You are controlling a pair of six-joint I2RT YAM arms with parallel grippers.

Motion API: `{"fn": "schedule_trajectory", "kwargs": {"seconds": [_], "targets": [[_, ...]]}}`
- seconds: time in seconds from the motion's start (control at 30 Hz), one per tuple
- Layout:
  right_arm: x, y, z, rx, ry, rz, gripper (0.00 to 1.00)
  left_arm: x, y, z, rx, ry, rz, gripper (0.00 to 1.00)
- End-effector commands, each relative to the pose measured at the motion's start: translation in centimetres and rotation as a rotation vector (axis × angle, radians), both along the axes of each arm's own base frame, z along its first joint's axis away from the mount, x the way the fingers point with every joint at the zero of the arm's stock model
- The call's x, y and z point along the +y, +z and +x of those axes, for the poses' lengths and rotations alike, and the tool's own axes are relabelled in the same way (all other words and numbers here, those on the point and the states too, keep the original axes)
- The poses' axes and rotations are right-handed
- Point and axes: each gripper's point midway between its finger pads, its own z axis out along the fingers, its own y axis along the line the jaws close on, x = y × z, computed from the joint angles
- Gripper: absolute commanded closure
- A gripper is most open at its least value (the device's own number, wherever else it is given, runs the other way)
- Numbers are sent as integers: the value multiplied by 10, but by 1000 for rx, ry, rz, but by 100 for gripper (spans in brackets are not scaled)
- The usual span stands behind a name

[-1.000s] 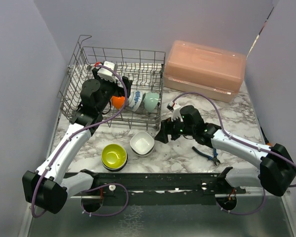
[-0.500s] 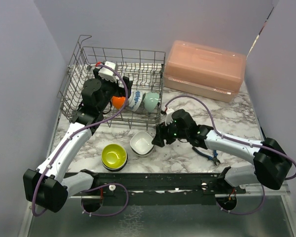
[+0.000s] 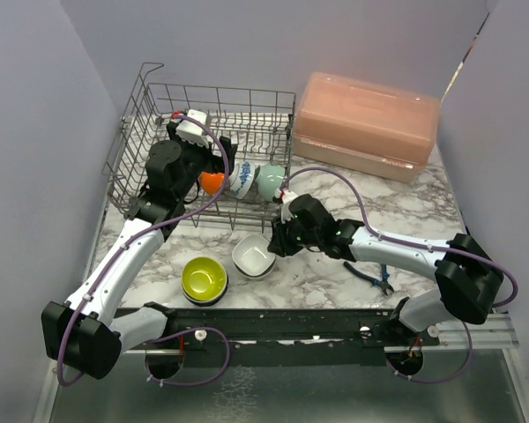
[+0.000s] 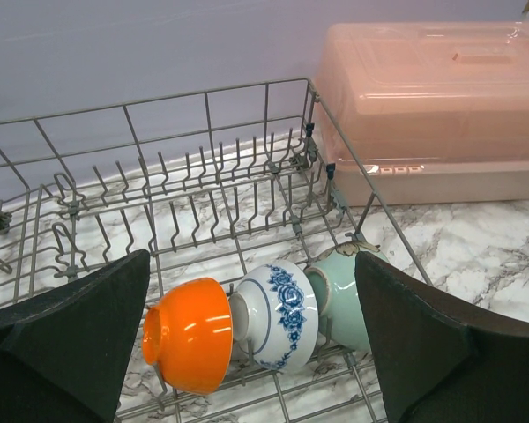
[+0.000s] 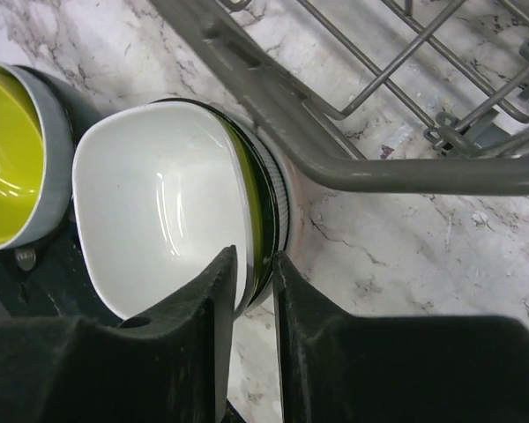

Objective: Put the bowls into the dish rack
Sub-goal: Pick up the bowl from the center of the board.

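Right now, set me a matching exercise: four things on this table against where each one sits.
1 orange bowl
2 white bowl
3 lime-yellow bowl
4 pink box

A beside the dish rack, at the back
B rim between the right gripper's fingers
C in the dish rack, next to the blue-patterned bowl
D on the table, left of the white bowl

Pairs: 1-C, 2-B, 3-D, 4-A

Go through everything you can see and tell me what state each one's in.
orange bowl: racked, on edge.
blue-patterned bowl: racked, on edge.
teal bowl: racked, on edge.
white bowl: upright, not racked, nested in a dark-rimmed bowl.
lime-yellow bowl: upright, not racked.
dish rack: partly loaded.
pink box: lid shut.
left tool: open, over the rack.
right tool: straddling the white bowl's rim; grip unclear.
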Motion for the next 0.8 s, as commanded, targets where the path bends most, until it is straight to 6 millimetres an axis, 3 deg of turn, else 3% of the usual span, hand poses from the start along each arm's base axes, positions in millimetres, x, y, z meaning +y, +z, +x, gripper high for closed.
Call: {"fn": "schedule_trajectory", "kwargs": {"seconds": [0.0, 0.2, 0.77], "targets": [[-2, 3, 6, -37, -18, -44, 81, -6, 2, -2, -1, -30, -5, 1], [-4, 11, 6, -56, -15, -41, 99, -6, 2, -2, 2, -30, -4, 1], [-5, 66, 3, -117, -24, 73, 100, -10, 2, -1, 13, -46, -22, 1]]}}
